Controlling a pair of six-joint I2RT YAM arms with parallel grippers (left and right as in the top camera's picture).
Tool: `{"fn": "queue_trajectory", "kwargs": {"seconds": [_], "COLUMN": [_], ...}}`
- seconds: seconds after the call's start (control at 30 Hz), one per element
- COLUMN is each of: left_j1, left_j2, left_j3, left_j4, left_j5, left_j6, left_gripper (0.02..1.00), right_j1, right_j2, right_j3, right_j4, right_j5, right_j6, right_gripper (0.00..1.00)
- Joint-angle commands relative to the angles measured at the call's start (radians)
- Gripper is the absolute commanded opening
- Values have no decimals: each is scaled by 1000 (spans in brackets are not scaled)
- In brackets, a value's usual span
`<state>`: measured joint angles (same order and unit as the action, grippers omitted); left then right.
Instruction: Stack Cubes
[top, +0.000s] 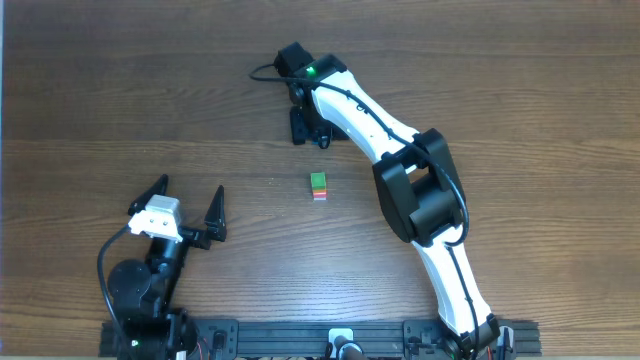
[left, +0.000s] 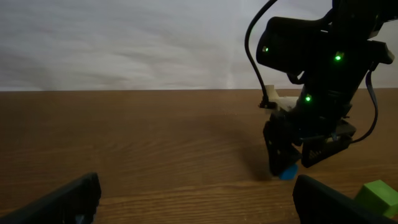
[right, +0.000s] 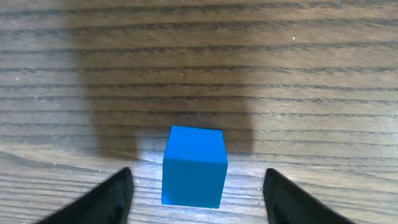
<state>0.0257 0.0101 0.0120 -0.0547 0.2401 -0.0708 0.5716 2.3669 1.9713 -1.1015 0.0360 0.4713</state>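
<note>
A blue cube (right: 194, 165) rests on the wooden table between the spread fingers of my right gripper (right: 198, 173), which is open and does not touch it. In the top view the right gripper (top: 310, 127) is at the far middle of the table, pointing down and covering the cube. The left wrist view has that blue cube (left: 288, 172) peeking out under the right arm's fingers. Nearer the middle, a green cube (top: 318, 180) sits on a stack of other cubes. My left gripper (top: 190, 188) is open at the near left, with nothing between its fingers.
The right arm (top: 420, 190) stretches diagonally across the right half of the table, passing close to the green-topped stack. Bare wood lies all around the stack and on the far left. The green cube (left: 379, 194) shows at the edge of the left wrist view.
</note>
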Motion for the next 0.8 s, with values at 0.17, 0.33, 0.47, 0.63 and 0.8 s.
{"fn": "queue_trajectory", "kwargs": {"seconds": [0.17, 0.33, 0.47, 0.63, 0.8], "left_j1": [5, 5, 5, 5, 5], "left_j2": [-5, -5, -5, -5, -5], "left_j3": [-6, -6, -6, -6, -6], "left_j4": [3, 3, 3, 3, 3], "left_j5": [14, 14, 14, 14, 14], "left_j6": [14, 14, 14, 14, 14], "left_gripper": [998, 996, 998, 998, 1000], "right_j1": [-7, -7, -7, -7, -7], "right_j2": [25, 25, 25, 8, -60], "right_j3": [7, 7, 9, 27, 54], "right_j4": [2, 3, 2, -10, -50], "right_j5": [-13, -13, -13, -21, -19], "right_j6": [15, 15, 21, 21, 21], "right_gripper": [332, 244, 213, 202, 189]}}
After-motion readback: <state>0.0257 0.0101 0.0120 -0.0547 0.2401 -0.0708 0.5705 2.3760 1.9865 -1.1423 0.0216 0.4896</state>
